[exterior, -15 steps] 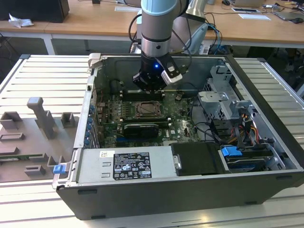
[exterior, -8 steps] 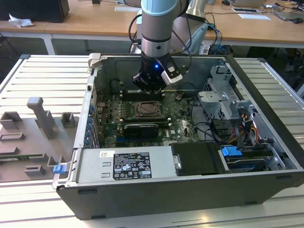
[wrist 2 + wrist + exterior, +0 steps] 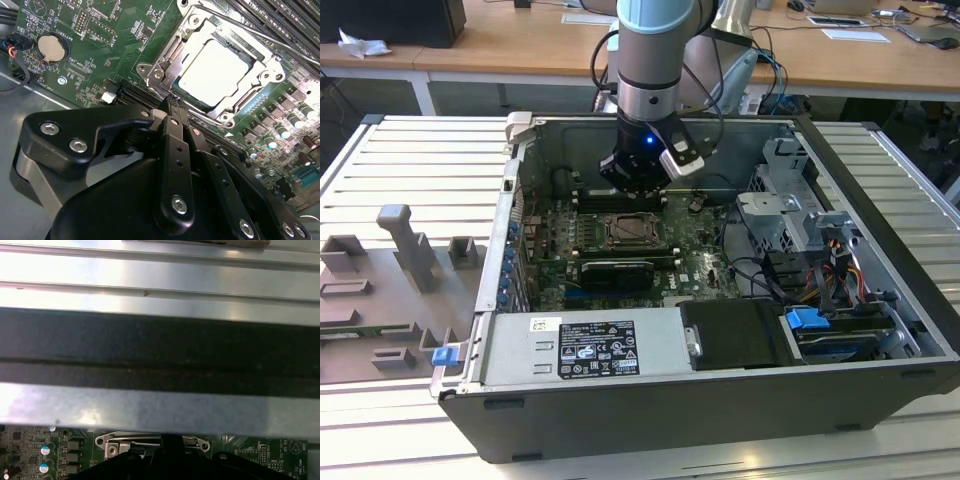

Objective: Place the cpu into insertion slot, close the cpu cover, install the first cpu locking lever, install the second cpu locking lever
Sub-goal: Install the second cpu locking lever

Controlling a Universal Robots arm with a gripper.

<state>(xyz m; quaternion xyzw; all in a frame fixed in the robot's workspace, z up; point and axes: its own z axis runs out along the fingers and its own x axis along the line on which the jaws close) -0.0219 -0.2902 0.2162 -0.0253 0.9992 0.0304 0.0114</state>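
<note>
Inside the open computer case (image 3: pixel 880 300), near the exterior view's centre, the claw (image 3: pixel 167 107) hangs with its fingers pressed together on nothing, just beside the insertion slot (image 3: pixel 252 60). In the second wrist view's upper right, the cpu (image 3: pixel 216 67) lies seated there, the cpu cover (image 3: pixel 192 30) closed flat around it.

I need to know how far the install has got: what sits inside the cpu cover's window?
The cpu, its pale metal top framed by the cpu cover. The insertion slot beneath is covered.
</note>
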